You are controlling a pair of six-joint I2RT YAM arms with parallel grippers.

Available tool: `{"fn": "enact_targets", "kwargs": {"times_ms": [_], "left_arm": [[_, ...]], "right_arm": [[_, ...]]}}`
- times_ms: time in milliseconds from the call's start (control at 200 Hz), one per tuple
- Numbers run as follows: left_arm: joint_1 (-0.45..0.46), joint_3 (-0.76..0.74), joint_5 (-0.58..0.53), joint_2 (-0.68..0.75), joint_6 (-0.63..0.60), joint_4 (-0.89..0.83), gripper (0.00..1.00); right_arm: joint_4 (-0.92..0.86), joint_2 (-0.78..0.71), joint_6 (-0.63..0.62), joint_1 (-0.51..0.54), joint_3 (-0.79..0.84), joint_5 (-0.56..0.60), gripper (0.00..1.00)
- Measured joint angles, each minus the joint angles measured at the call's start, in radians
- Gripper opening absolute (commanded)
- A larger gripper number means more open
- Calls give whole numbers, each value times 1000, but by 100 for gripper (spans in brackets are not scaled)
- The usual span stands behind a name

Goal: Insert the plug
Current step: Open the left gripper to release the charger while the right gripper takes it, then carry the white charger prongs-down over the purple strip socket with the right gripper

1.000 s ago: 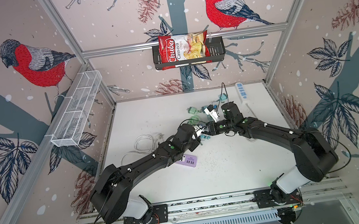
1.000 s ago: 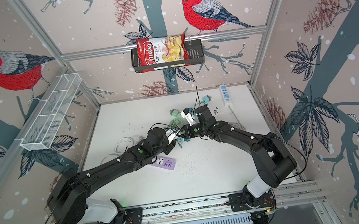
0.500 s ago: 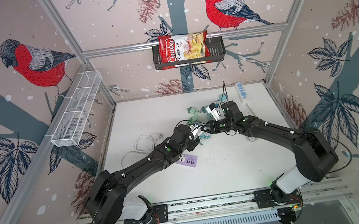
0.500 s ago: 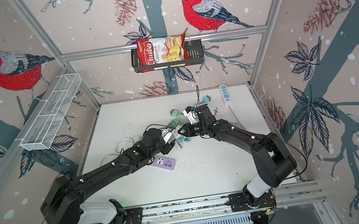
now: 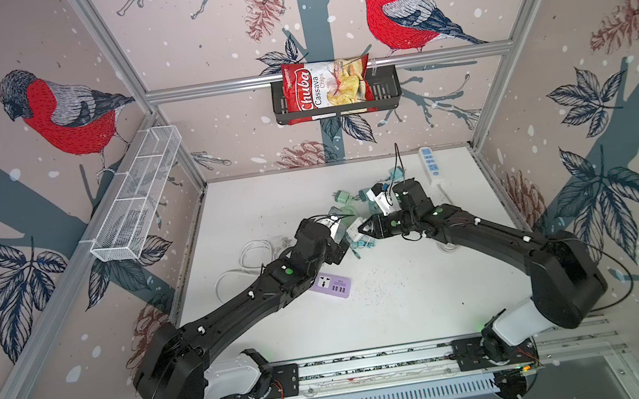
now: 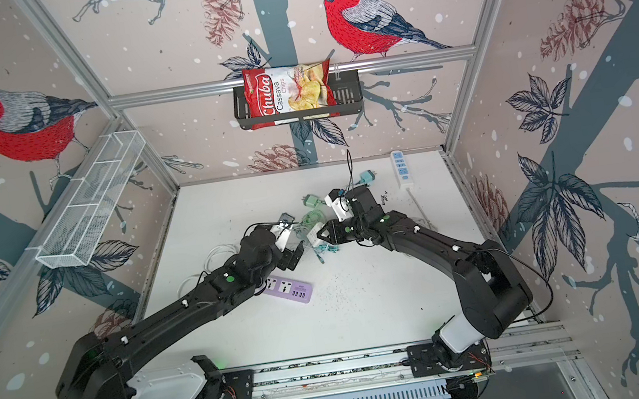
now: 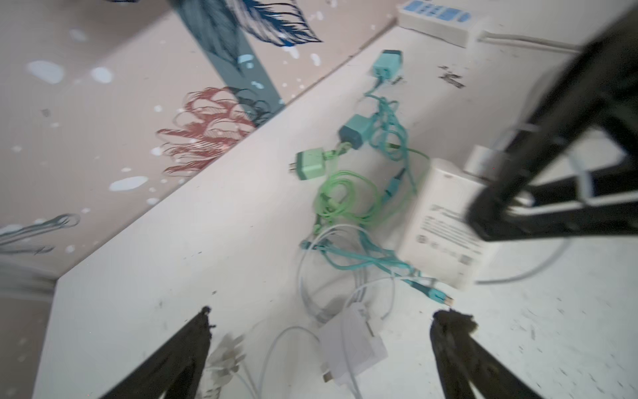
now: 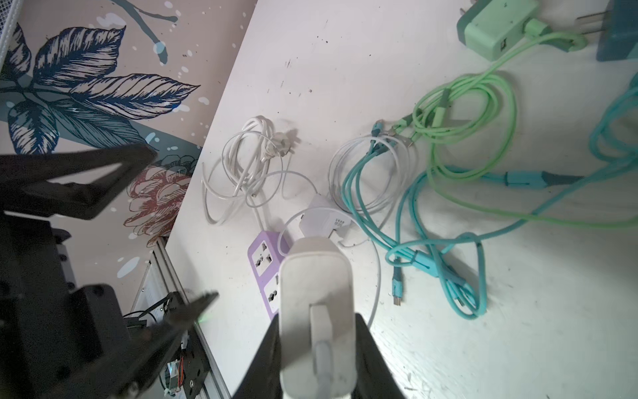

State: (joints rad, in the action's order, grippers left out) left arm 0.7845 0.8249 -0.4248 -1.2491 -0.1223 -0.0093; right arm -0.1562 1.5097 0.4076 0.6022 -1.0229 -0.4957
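Ahead of me a red foil cassava-chips bag (image 5: pixel 320 91) sits in a black metal wall basket (image 5: pixel 385 88); a white wire-mesh tray (image 5: pixel 138 193) hangs on the wall to my left.

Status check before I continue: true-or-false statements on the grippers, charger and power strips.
1. The right gripper is shut on a white charger. True.
2. The left gripper grips the purple power strip. False: its jaws stand open, holding nothing; the strip lies on the table.
3. The white charger sits in a socket of that strip. False: it is held clear of it.
4. A white power strip lies near the table's back right corner. True.
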Motion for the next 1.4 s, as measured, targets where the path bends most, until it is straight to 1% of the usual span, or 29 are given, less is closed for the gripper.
{"fn": "enact_targets", "kwargs": {"times_ms": [75, 155, 260, 420, 545, 690, 870, 990, 1176, 1401], "left_arm": [[-5, 32, -99, 6, 72, -42, 98], [-15, 56, -205, 24, 178, -101, 98], [-21, 35, -280, 80, 321, -189, 98], [-29, -81, -279, 221, 509, -272, 98], [-30, -163, -238, 331, 595, -280, 98], [-30, -195, -203, 387, 632, -286, 98], [-32, -182, -186, 362, 648, -290, 98], [-42, -180, -181, 321, 649, -290, 98], [-114, -188, -125, 267, 652, -278, 98], [-163, -200, -76, 264, 656, -252, 98]], "right_arm": [[-42, -4, -18, 30, -8, 37, 10], [-84, -10, -40, 81, -13, 79, 10], [-135, -13, -55, 160, -13, 144, 10], [-184, -3, -95, 276, -13, 248, 9], [-197, 14, -142, 360, -15, 327, 9], [-210, 61, -206, 440, -45, 394, 9], [-217, 113, -257, 448, -93, 461, 8], [-211, 145, -286, 454, -130, 461, 8], [-211, 201, -356, 456, -178, 453, 6], [-214, 265, -440, 456, -245, 406, 6]]}}
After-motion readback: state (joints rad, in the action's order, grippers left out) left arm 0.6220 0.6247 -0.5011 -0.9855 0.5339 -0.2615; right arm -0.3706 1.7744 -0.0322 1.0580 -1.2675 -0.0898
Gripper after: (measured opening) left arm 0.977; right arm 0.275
